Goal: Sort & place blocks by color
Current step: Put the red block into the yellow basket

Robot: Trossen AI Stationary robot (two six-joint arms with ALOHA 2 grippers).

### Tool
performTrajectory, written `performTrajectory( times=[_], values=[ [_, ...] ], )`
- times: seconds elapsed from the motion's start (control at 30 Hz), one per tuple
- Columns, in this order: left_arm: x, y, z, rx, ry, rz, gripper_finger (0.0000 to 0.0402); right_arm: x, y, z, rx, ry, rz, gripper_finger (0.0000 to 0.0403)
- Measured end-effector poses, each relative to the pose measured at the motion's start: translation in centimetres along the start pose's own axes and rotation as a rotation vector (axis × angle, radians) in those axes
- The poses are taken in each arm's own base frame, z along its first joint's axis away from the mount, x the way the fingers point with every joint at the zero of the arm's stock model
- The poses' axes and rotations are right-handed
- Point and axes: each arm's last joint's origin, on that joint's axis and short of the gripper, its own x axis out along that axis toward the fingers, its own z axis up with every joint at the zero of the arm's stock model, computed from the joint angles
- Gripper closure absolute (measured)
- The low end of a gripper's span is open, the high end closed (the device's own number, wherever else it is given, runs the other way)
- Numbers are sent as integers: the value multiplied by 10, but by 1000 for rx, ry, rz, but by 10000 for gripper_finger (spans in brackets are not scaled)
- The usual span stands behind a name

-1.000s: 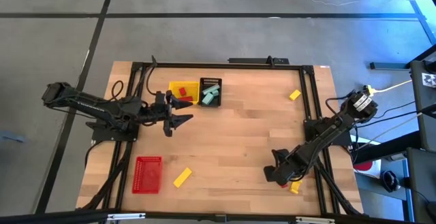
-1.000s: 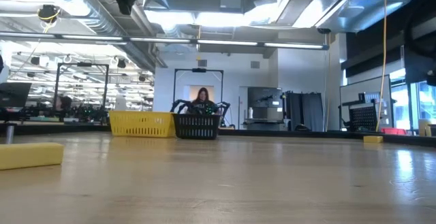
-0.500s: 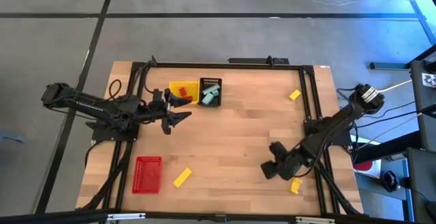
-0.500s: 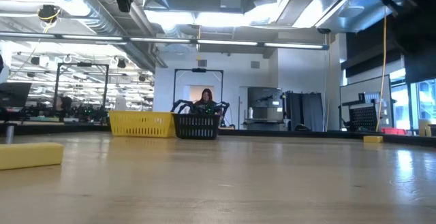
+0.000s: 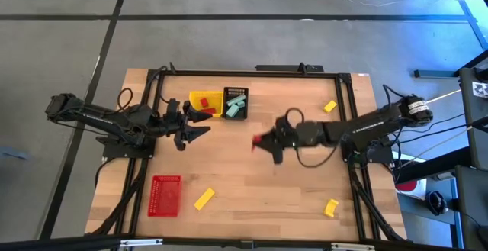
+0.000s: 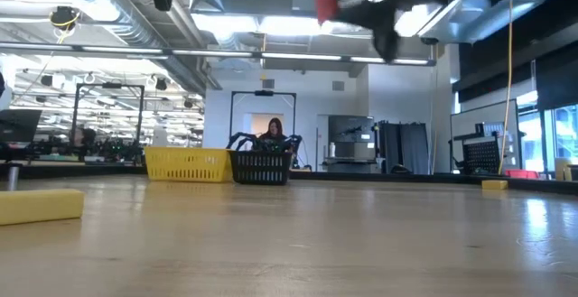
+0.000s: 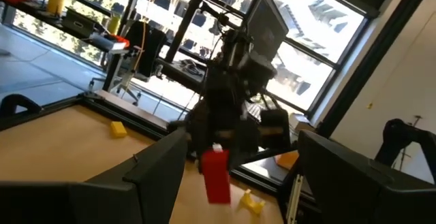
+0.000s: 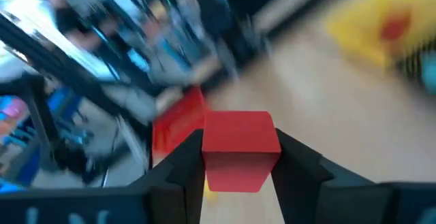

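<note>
Right pincer (image 5: 259,142) sits over the middle of the wooden surface (image 5: 252,175), arm reaching in from 3 o'clock, fingers clamped on a red block (image 8: 240,150). In the low view that block (image 6: 325,4) rides high above the boards.

Left pincer (image 5: 200,123) hangs at about 10 o'clock from centre, just beside the yellow basket (image 5: 204,101), fingers spread apart with nothing between them.

Yellow basket holds two red blocks (image 5: 203,102). Black basket (image 5: 235,103) touches its right side and holds pale teal blocks (image 5: 236,102). Red basket (image 5: 165,194) stands near the 7 o'clock corner, with a yellow block (image 5: 203,198) lying just beside it on the boards. A second yellow block (image 5: 331,207) lies near the 5 o'clock corner, a third (image 5: 329,107) near 2 o'clock, well apart from the baskets.

A black frame (image 5: 252,72) runs around the surface edge. Grey floor (image 5: 229,37) surrounds it, marked with dark lines.

Low view: the yellow basket (image 6: 188,163) and black basket (image 6: 262,167) sit at the far edge. Behind them a person (image 6: 272,134) sits in an open workshop with ceiling strip lights (image 6: 298,58), exposed ducts (image 6: 117,17) and windows to the right.
</note>
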Motion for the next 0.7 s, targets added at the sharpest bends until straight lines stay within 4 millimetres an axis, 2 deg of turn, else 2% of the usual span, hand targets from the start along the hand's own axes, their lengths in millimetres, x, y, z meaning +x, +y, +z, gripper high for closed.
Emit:
performTrajectory(
  times=[0.1,0.17,0.7],
  values=[
    [0,0,0,-3,1,-1,129,2,-4,21,-58,-108,85,272],
    [0,0,0,-3,-1,2,129,2,-8,28,-80,-124,114,272],
    [0,0,0,-5,-1,4,129,2,-10,30,-70,-120,120,272]
  ],
)
